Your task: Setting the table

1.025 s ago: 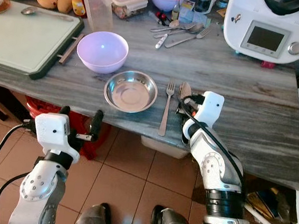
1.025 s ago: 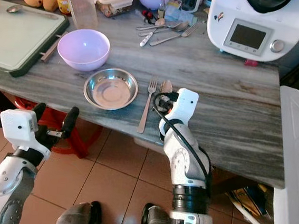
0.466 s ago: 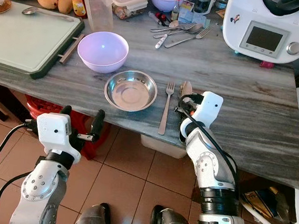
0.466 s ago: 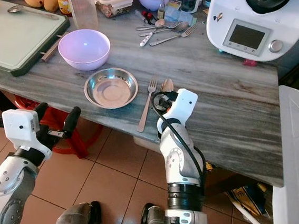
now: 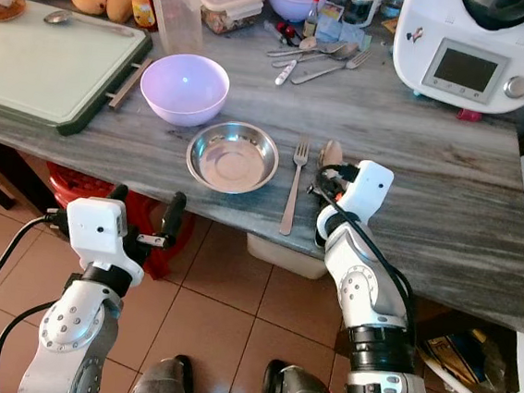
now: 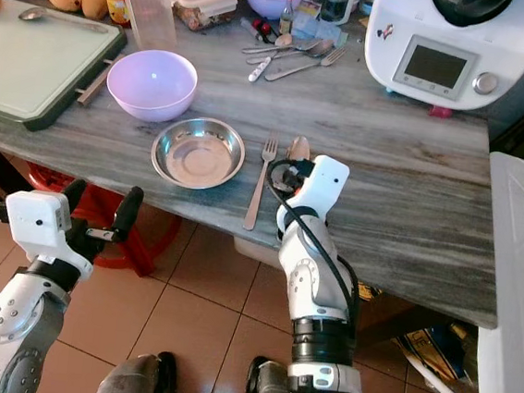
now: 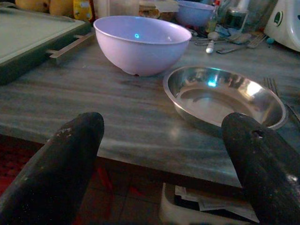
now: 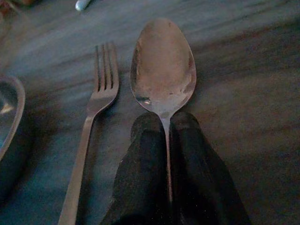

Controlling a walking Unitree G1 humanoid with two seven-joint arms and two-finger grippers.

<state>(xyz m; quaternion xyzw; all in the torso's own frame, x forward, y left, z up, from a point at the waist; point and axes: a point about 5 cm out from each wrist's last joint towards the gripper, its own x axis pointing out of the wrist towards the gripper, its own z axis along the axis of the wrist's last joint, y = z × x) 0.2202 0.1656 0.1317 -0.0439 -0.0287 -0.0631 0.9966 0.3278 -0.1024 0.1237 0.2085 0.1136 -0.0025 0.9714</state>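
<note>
The right gripper [image 8: 166,136] was clamped tight on the spoon [image 8: 163,65] handle, with the bowl of the spoon lying flat on the grey counter [image 5: 415,146] around mid-frame, just right of the fork [image 5: 293,186]. The steel bowl [image 5: 233,157] sat left of the fork, with the lilac bowl [image 5: 183,87] just up-left. The left gripper [image 5: 141,217] hung just off the counter edge, lower left, fingers spread wide around nothing.

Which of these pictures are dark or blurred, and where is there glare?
Right wrist view: dim and bluish, yet the spoon between the right gripper fingers is sharp. Left wrist view: left gripper fingers blurred; glare on the steel bowl. Eye views: bright, evenly lit.
</note>
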